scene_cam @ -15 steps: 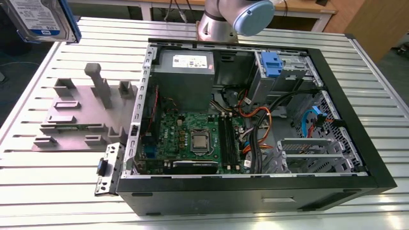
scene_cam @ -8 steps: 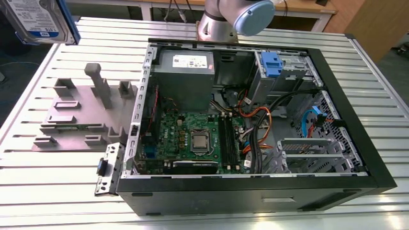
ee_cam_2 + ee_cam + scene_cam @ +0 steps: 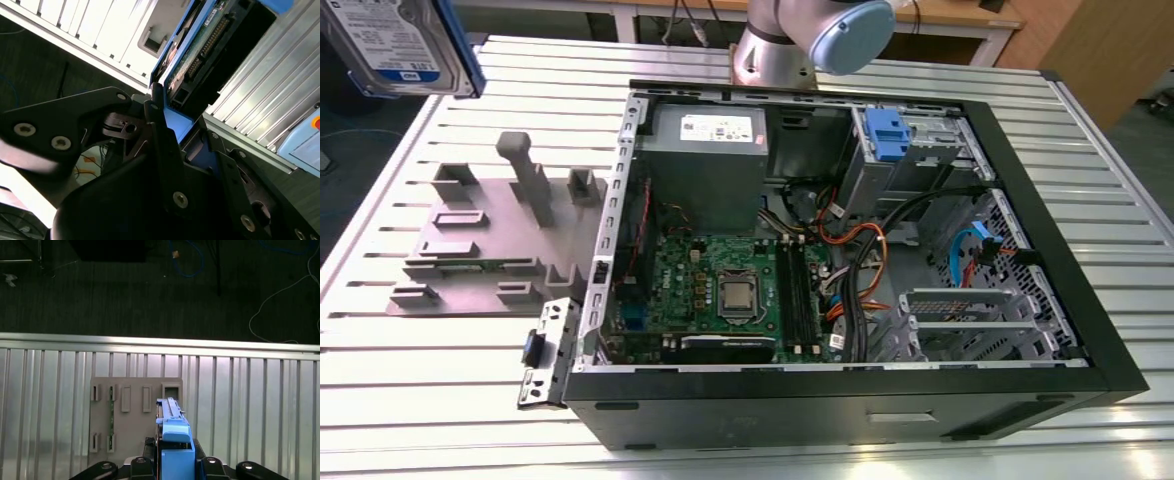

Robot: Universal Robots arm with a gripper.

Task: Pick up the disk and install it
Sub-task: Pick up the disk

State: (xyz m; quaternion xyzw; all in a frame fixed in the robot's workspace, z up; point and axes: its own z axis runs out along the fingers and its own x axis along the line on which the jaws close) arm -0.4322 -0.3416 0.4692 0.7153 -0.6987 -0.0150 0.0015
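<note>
You have the disk [image 3: 394,45] at eleven o'clock in the exterior view: silver, with a white-and-blue label and a blue rail. Your gripper [image 3: 175,120] is black. The table [image 3: 400,400] is ribbed silver, the fixture [image 3: 467,250] grey, the case [image 3: 854,420] black, its board [image 3: 707,290] green.

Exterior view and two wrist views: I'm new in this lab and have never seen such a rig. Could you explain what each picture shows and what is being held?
The machine is one robot arm. You see a grey and blue joint of it at the far edge in the exterior view, which comes from a camera off the arm. On the slatted metal table lie an open computer case and, at the exterior view's left, a grey fixture plate. The two wrist views come from cameras riding on the arm. They look along the gripper, which is shut on the disk, a hard drive in a blue carrier. It is held up in the air at the exterior view's upper left.
</note>
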